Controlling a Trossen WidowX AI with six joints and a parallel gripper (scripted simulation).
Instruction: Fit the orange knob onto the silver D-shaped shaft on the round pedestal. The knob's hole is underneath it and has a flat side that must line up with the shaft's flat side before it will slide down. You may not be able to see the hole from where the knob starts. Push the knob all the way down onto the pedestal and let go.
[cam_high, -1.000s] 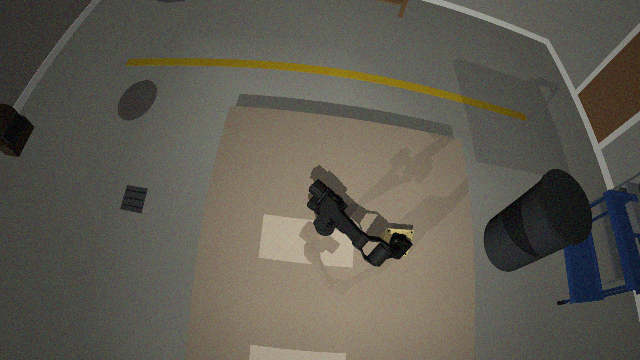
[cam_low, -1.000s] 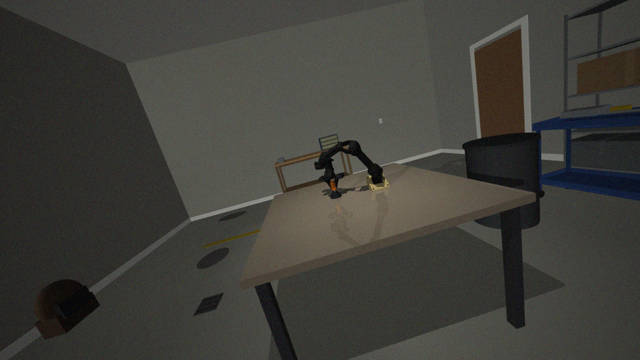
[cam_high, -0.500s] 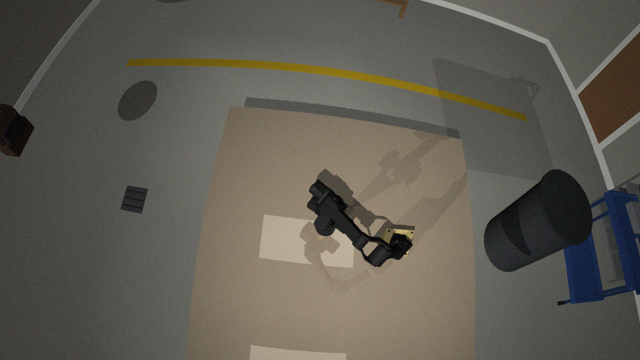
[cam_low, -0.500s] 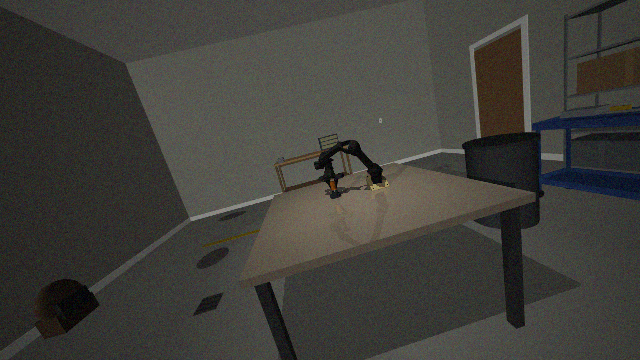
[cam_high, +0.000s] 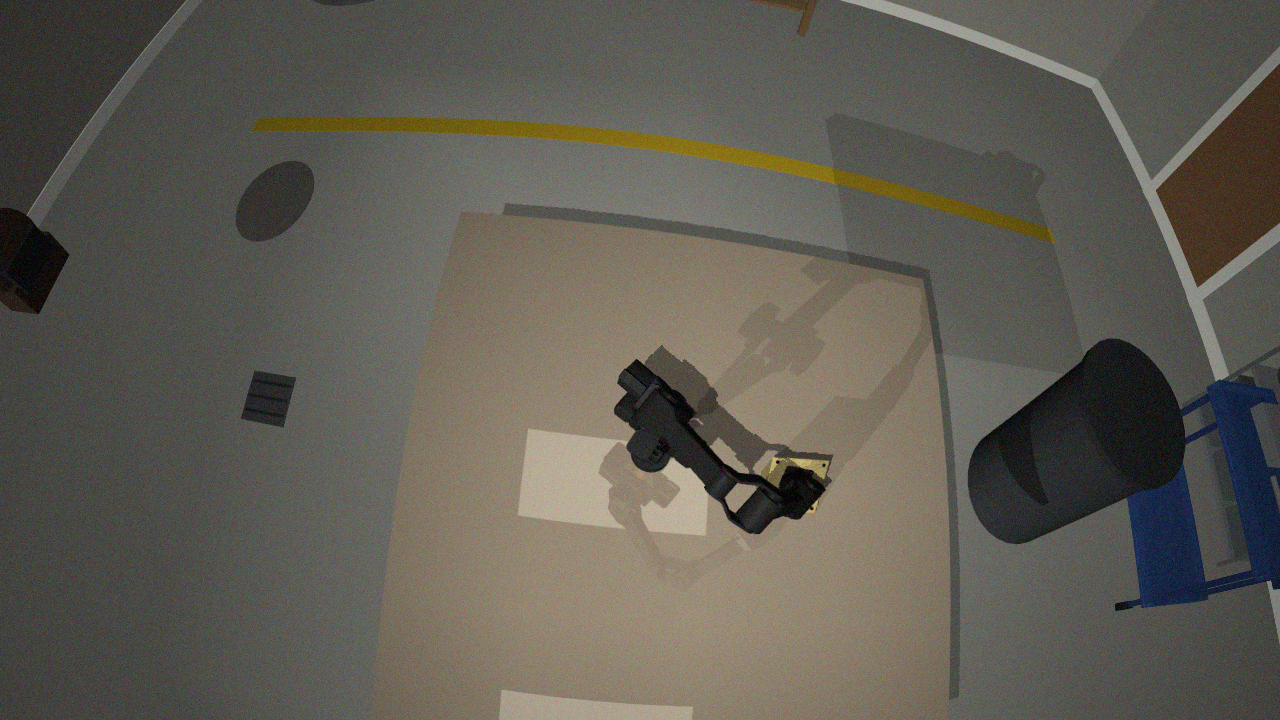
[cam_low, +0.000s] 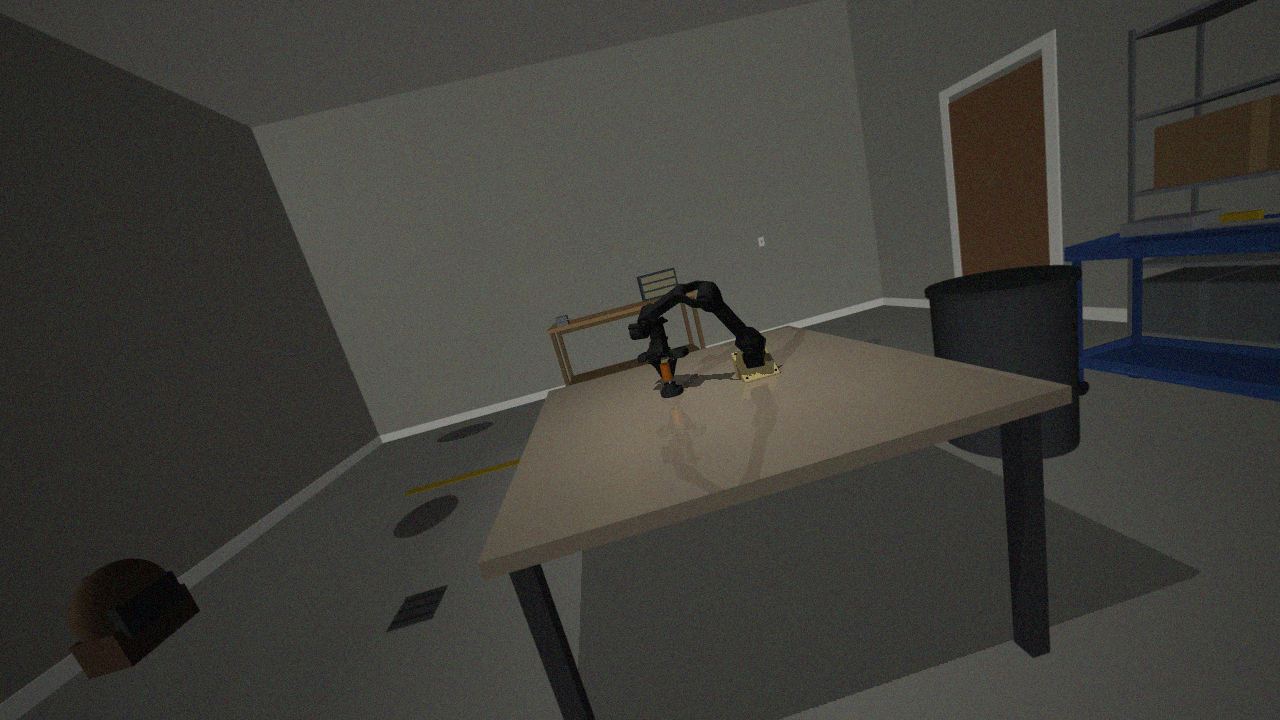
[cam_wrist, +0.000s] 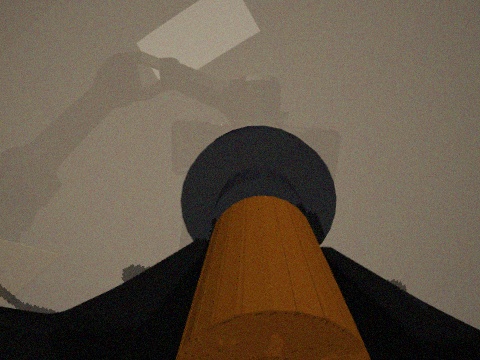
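Note:
The orange knob is upright between the fingers of my gripper, which is shut on it. The dark round pedestal is directly under the knob, and its wide rim shows around the knob's lower end in the wrist view. No gap shows between knob and pedestal in the exterior view, but I cannot tell whether the knob is fully seated. The silver shaft, its flat side and the knob's hole are hidden. In the top view the knob is hidden beneath the arm.
The black arm arches from its pale yellow base plate over the tan table. A dark bin and a blue shelf unit stand beyond the table.

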